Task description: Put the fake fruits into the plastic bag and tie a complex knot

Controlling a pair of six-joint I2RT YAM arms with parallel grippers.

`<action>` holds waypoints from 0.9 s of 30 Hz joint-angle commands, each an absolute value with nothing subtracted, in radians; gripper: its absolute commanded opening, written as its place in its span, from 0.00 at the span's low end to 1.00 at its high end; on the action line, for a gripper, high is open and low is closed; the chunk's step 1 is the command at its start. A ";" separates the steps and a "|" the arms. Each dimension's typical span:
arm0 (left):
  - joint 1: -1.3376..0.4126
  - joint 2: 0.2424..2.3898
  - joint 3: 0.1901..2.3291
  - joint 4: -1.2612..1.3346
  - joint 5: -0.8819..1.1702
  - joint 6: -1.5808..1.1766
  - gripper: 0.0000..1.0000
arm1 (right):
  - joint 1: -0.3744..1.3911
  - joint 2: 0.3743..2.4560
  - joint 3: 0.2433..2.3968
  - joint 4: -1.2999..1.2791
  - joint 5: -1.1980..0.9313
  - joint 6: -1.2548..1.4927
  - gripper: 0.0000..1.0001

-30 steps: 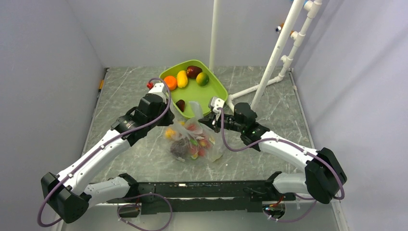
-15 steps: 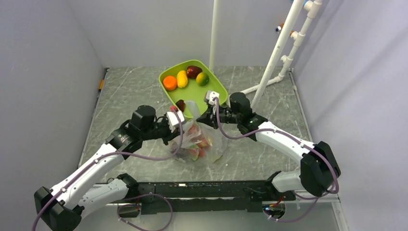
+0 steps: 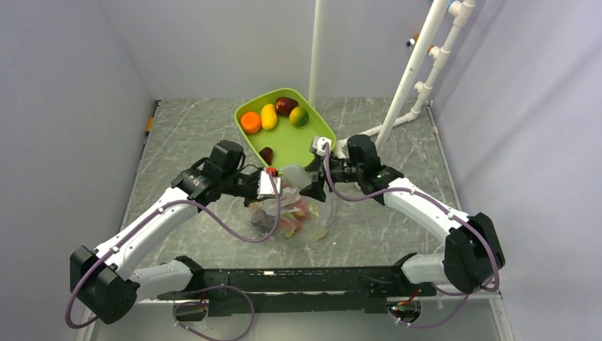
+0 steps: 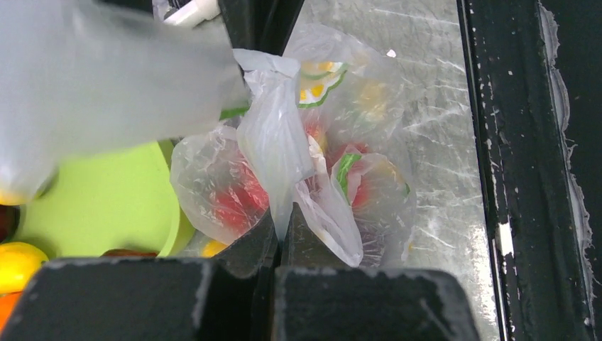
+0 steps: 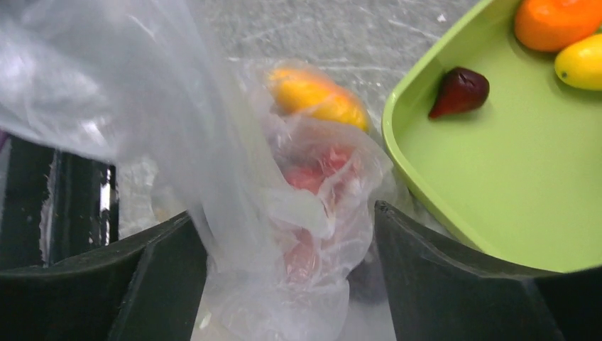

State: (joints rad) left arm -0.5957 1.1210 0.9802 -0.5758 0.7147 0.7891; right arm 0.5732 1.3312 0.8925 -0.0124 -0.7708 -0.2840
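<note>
Our left arm stretches low across the table [image 3: 192,135], its left gripper [image 4: 278,229] clenched on a fold of the plastic bag [image 3: 316,213]. The bag sits just in front of the green tray [image 3: 317,135], with fake fruits [image 3: 289,213] inside. Our bent right arm's right gripper [image 5: 282,213] stands spread wide, with loose film between its fingers [image 5: 440,270].

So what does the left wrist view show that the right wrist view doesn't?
Only the left wrist view shows the left gripper, shut on a fold of the plastic bag. Both views show part of the right gripper, its fingers apart with loose plastic hanging between them. Both show the bag holding red fruits, and part of the green tray.
</note>
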 commanded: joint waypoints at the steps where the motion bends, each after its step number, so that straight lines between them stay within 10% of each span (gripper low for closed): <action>1: -0.586 1.125 1.028 -0.622 0.789 0.863 0.00 | 0.555 1.267 0.840 -0.025 -0.787 -0.339 0.87; 8: -0.586 1.147 1.057 -0.614 0.823 0.843 0.00 | 0.555 1.320 0.799 0.103 -0.794 -0.329 0.89; 16: -0.586 1.201 1.107 -0.583 0.834 0.821 0.00 | 0.567 1.353 0.813 0.236 -0.857 -0.249 0.36; 27: -0.585 1.246 1.145 -0.578 0.831 0.855 0.00 | 0.583 1.338 0.881 0.081 -0.972 -0.351 0.57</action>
State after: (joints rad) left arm -0.5884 1.2335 1.1046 -0.6052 0.7895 0.8265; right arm 0.5755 1.3586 0.8238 0.1028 -0.8848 -0.3012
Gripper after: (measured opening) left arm 0.012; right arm 0.545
